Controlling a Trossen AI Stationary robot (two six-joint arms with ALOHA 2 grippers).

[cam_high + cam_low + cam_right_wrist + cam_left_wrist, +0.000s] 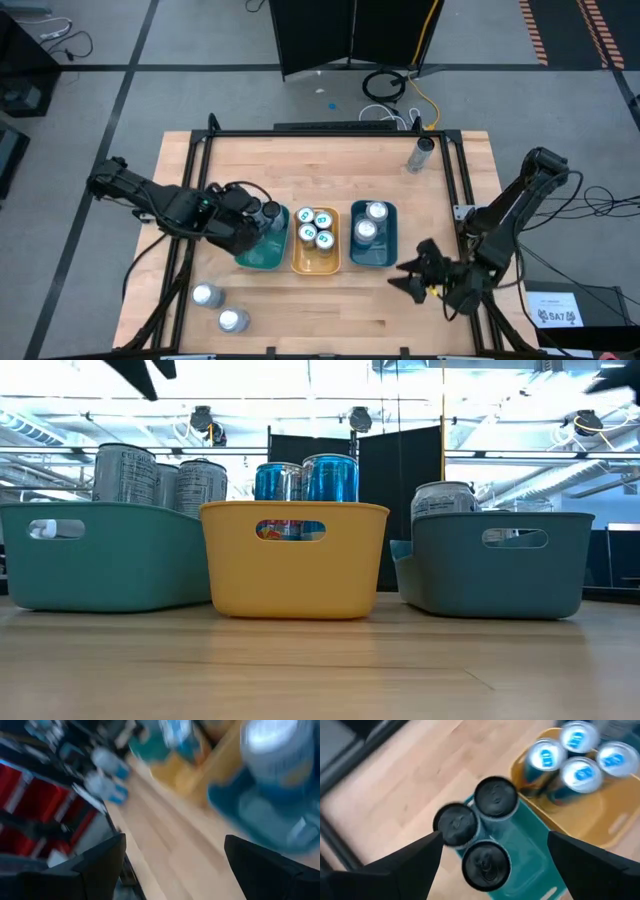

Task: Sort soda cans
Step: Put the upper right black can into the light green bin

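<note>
on the wooden table we hold our left gripper spread wide over the teal tray's dark-topped cans — our right gripper open beside the blue tray.

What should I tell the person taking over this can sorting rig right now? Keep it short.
Left pincer: open, empty, over the teal tray, which holds three dark-topped cans.
Right pincer: open, empty, above the table's near right edge, by the blue tray.
Done: four blue-marked cans sit in the yellow tray; two silver-topped cans in the blue tray.
Left: two silver-topped cans loose at the near left of the table, one more can at the far right. All three still need sorting.
</note>
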